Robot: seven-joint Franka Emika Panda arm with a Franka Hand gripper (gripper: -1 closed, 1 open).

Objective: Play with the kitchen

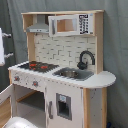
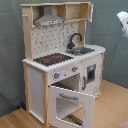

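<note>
A grey-green curtain [image 1: 115,45] hangs as the backdrop in the first exterior view, its folds running down past the first exterior view's right edge. The same curtain [image 2: 107,35] fills the background in the second exterior view. Below the curtain there, a wooden floor [image 2: 112,107] spreads out, pale brown and bare, meeting the cloth's bottom edge. Over at the first exterior view's left edge, in front of the curtain, my white [image 1: 2,47] gripper reaches in.
</note>
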